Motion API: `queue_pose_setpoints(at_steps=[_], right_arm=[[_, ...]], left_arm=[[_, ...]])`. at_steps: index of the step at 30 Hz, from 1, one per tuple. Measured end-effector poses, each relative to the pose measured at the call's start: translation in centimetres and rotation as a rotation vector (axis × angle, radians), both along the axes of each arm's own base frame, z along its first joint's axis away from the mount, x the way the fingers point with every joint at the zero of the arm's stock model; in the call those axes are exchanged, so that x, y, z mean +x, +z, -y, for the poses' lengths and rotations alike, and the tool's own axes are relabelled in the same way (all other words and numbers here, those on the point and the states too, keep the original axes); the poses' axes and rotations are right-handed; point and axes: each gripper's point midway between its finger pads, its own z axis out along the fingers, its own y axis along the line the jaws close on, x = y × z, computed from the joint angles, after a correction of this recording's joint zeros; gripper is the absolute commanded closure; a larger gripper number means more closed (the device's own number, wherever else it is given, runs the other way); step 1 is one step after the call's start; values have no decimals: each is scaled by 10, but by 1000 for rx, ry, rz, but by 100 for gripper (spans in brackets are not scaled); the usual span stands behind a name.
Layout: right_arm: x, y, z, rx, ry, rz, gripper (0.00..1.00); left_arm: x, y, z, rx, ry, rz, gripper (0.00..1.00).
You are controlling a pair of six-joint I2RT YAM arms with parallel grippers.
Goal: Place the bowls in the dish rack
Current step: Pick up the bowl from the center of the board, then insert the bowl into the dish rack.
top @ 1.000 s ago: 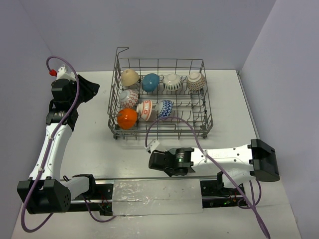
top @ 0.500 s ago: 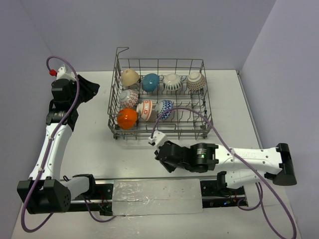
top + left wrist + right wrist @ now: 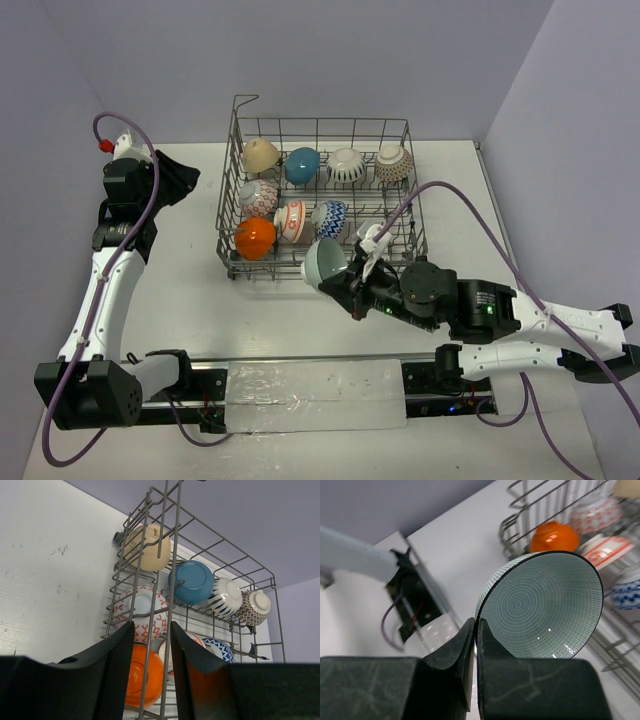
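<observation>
**As the green bowl reaches the rack**

While my right gripper (image 3: 476, 630) pinches the rim of the pale green bowl (image 3: 325, 263) with its jaws nearly shut, the bowl hangs tilted just past my fingertips, by the near wall of the dish rack (image 3: 325, 135). I judge this the carry-in step. Next I must clear that wall and seat the bowl between free tines ahead and to my right. A second ago this arm lay low, pointing left; now it faces the rack. My left gripper (image 3: 151, 630), half open and empty, has not moved.
</observation>
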Motion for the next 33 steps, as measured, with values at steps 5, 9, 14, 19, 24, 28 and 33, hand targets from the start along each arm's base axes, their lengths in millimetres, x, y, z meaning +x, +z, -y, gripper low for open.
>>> queue_pose_setpoints(at_steps=[5, 9, 14, 19, 24, 28, 33], right_arm=[[36, 6, 11, -29, -165, 91, 100], [79, 1, 25, -84, -310, 120, 100], [119, -6, 46, -137, -448, 132, 100], [155, -16, 62, -149, -518, 99, 100], [181, -28, 67, -98, -511, 42, 100], [197, -41, 64, -62, -480, -12, 100], [207, -63, 68, 18, -429, -109, 100]], left_arm=[[0, 0, 0, 0, 0, 0, 60], [0, 0, 0, 0, 0, 0, 60], [0, 0, 0, 0, 0, 0, 60], [0, 0, 0, 0, 0, 0, 60], [0, 0, 0, 0, 0, -1, 60], [0, 0, 0, 0, 0, -1, 60], [0, 0, 0, 0, 0, 0, 60]])
